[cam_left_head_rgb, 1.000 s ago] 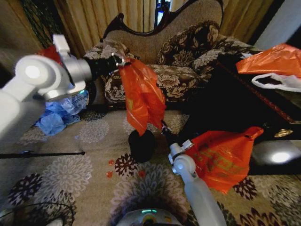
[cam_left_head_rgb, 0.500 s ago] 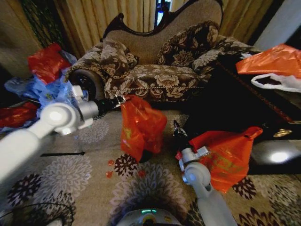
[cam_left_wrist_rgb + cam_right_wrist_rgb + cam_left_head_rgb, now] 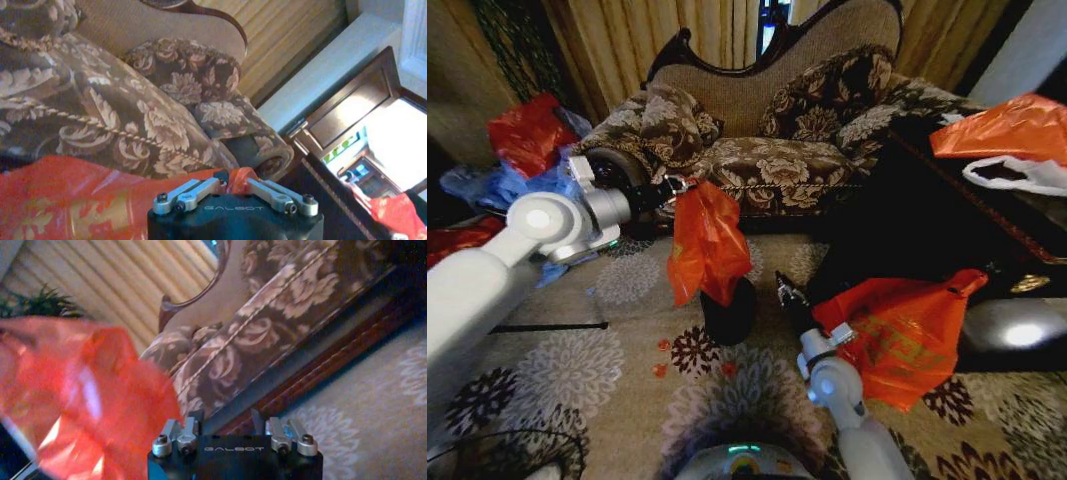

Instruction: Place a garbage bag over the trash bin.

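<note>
1. The right gripper [image 3: 782, 287] is nearest to the robot, low over the flowered carpet [image 3: 617, 370], just beside the trash bin [image 3: 729, 312] on its right side. In the right wrist view its jaws stand a little apart and hold nothing.
2. Close to the right arm, against the dark table [image 3: 927, 240], leans a big orange bundle [image 3: 897, 335] with yellowish print.
3. The trash bin stands upright on the carpet, between the two arms. Its upper part is hidden behind the garbage bag [image 3: 705, 243], so I cannot tell if the bag touches the rim.
4. The garbage bag hangs down in front of the bin, crumpled, with its lower end over the bin's top.
5. The left gripper [image 3: 677, 185] is above and to the left of the bin. Its jaws are closed on the top corner of the garbage bag, as the left wrist view [image 3: 235, 181] shows.
6. Behind everything stands a flowered sofa [image 3: 777, 150].
</note>
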### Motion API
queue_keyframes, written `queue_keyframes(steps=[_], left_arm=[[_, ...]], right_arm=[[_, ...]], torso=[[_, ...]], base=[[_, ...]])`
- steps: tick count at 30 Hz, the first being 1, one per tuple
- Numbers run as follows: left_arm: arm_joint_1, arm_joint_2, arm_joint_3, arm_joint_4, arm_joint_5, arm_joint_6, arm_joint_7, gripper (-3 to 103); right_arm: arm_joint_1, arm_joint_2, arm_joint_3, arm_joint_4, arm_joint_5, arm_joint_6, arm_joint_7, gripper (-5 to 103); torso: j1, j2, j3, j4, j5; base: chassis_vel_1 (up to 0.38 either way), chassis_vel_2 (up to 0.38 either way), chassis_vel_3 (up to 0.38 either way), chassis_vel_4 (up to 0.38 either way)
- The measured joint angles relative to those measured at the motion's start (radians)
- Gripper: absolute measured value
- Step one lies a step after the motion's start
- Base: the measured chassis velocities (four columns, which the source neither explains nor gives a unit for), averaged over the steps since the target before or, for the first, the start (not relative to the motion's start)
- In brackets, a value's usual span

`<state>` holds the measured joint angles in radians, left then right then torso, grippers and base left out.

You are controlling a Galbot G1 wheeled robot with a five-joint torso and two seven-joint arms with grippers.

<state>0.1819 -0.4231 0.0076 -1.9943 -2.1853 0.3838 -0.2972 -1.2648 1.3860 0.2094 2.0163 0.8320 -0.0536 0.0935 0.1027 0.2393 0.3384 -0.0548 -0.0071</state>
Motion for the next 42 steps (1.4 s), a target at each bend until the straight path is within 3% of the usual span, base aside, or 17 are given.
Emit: queue_keyframes(steps=[2, 3, 7, 8, 10, 11, 13, 14, 21, 26, 42], left_arm=[[-0.019, -0.001, 0.007, 0.007, -0.006, 0.000, -0.004, 0], [-0.030, -0.001, 0.010, 0.010, -0.010, 0.001, -0.005, 0], [-0.053, 0.003, 0.023, 0.015, -0.018, 0.007, -0.007, 0], [-0.055, 0.006, 0.025, 0.014, -0.020, 0.009, -0.007, 0], [-0.055, 0.008, 0.025, 0.014, -0.020, 0.009, -0.007, 0], [-0.055, 0.010, 0.025, 0.012, -0.021, 0.009, -0.008, 0], [-0.054, 0.011, 0.024, 0.011, -0.022, 0.009, -0.008, 0], [-0.054, 0.011, 0.023, 0.010, -0.022, 0.009, -0.009, 0], [-0.062, 0.004, 0.023, 0.011, -0.023, 0.006, -0.017, 0], [-0.078, 0.002, 0.034, 0.012, -0.025, 0.005, -0.020, 0], [-0.048, 0.048, 0.007, -0.011, -0.046, 0.006, -0.015, 0]], right_arm=[[0.000, 0.012, -0.026, -0.002, -0.029, 0.008, -0.008, 48], [0.009, 0.023, -0.046, -0.007, -0.054, 0.015, -0.011, 59], [0.085, 0.056, -0.081, -0.051, -0.150, 0.050, -0.017, 59], [0.117, 0.061, -0.083, -0.066, -0.170, 0.058, -0.017, 77], [0.134, 0.062, -0.084, -0.076, -0.179, 0.061, -0.017, 77], [0.163, 0.059, -0.085, -0.089, -0.189, 0.065, -0.015, 87], [0.178, 0.055, -0.088, -0.096, -0.193, 0.067, -0.014, 87], [0.190, 0.051, -0.090, -0.102, -0.197, 0.071, -0.013, 99], [0.154, 0.043, -0.088, -0.076, -0.225, 0.084, -0.041, 100], [0.109, 0.044, -0.113, -0.067, -0.307, 0.121, -0.078, 100], [0.208, 0.030, -0.086, -0.128, -0.314, 0.140, -0.047, 100]], torso=[[0.000, 0.000, 0.000, 0.0001, -0.0001], [0.000, 0.000, 0.000, 0.0001, -0.0001], [0.000, 0.000, 0.000, 0.0003, 0.0000], [0.000, 0.000, 0.000, 0.0003, -0.0002], [0.000, 0.000, 0.000, 0.0003, -0.0002], [0.000, 0.000, 0.000, 0.0004, -0.0001], [0.000, 0.000, 0.000, 0.0004, -0.0002], [0.000, 0.000, 0.000, 0.0003, -0.0002], [0.000, 0.000, 0.000, 0.0003, -0.0002], [0.000, 0.000, 0.000, 0.0000, -0.0002], [0.000, 0.000, 0.000, 0.0003, 0.0000]], base=[[0.000, 0.000, 0.000, 0.000], [0.000, 0.000, 0.000, 0.000], [0.000, 0.000, 0.000, 0.000], [0.000, 0.000, 0.000, 0.000], [0.000, 0.000, 0.000, 0.000], [0.000, 0.000, 0.000, 0.000], [0.000, 0.000, 0.000, 0.000], [0.000, 0.000, 0.000, 0.000], [0.000, 0.000, 0.000, 0.000], [0.000, 0.000, 0.000, 0.000], [0.000, 0.000, 0.000, 0.000]])
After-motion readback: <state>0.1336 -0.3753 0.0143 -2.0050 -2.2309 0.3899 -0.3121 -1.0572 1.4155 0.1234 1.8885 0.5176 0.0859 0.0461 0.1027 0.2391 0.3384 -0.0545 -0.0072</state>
